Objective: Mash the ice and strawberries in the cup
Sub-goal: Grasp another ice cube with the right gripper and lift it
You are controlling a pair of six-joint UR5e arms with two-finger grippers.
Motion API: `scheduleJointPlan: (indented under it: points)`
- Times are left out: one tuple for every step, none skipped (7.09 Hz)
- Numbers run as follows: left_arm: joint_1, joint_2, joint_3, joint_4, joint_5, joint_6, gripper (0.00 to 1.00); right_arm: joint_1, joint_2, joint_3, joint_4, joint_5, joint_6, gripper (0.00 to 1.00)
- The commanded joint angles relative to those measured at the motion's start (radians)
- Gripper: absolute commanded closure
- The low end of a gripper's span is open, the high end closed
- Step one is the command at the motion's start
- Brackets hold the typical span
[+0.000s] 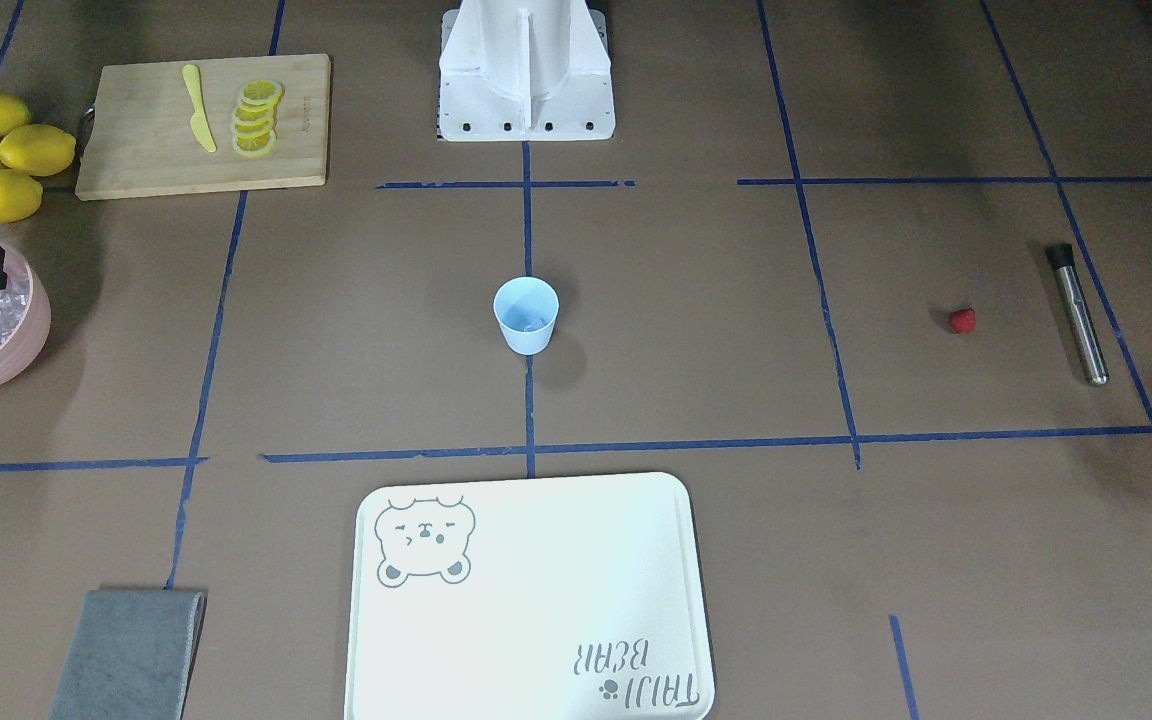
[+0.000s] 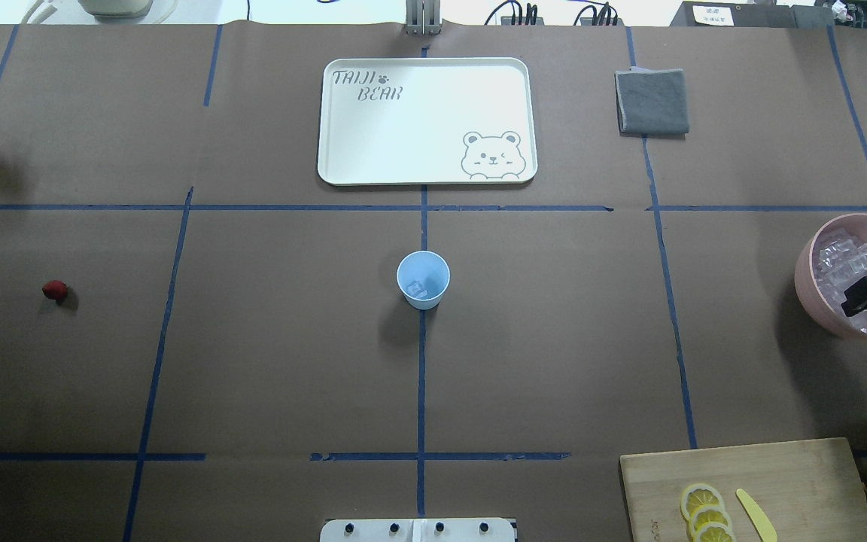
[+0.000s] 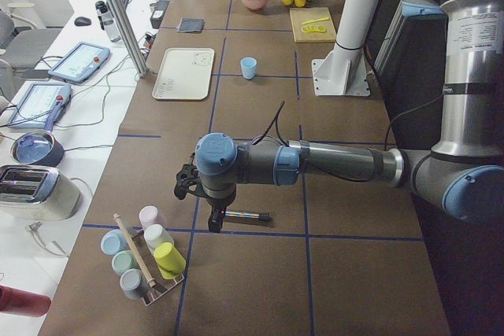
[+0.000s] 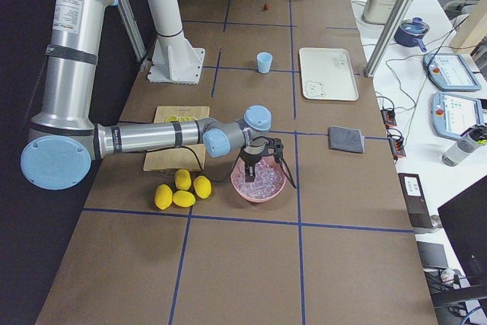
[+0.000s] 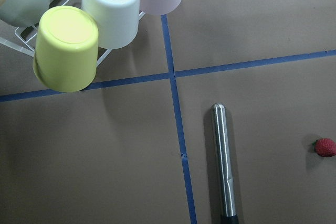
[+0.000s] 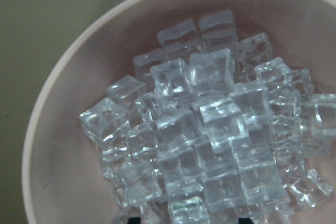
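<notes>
My right fingers (image 2: 862,295) hung spread apart over the ice (image 6: 210,129) in the pink bowl (image 2: 805,290); my left fingers (image 3: 186,182) stood wide open.

The light blue cup (image 2: 423,275) stands upright on the brown table (image 2: 290,361), with at least one ice cube (image 2: 418,289) at its bottom. Straight beyond the cup lies a white bear-print tray (image 2: 403,135), and beyond it to the right a folded grey cloth (image 2: 652,102). Far to the cup's left sits the strawberry (image 2: 55,290). Far to the cup's right a pink bowl (image 2: 810,301) holds heaped ice cubes (image 2: 847,260), with the right gripper (image 2: 859,299) above them. Nearer than the cup and to its right is a wooden cutting board (image 2: 780,482) with lemon slices (image 2: 704,512) and a yellow knife (image 2: 755,516).
</notes>
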Motion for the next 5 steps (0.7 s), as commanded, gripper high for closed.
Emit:
scheduleJointPlan:
  points:
    - [0.0, 0.0, 0.0, 0.001, 0.0, 0.0, 0.0, -0.006, 0.0, -0.001, 0.001, 0.0, -0.002, 0.31]
    - [0.0, 0.0, 0.0, 0.002, 0.0, 0.0, 0.0, -0.006, -0.002, -0.001, 0.002, 0.001, -0.003, 0.34]
    - [0.0, 0.0, 0.0, 0.002, 0.0, 0.0, 0.0, -0.006, -0.002, -0.001, 0.001, 0.001, -0.003, 0.44]
    - [0.0, 0.0, -0.002, 0.002, 0.0, 0.0, 0.0, -0.004, -0.002, 0.008, 0.004, -0.004, -0.006, 0.79]
    - [0.0, 0.0, -0.012, 0.007, 0.0, 0.0, 0.0, -0.002, -0.002, 0.01, 0.004, -0.005, -0.027, 0.97]
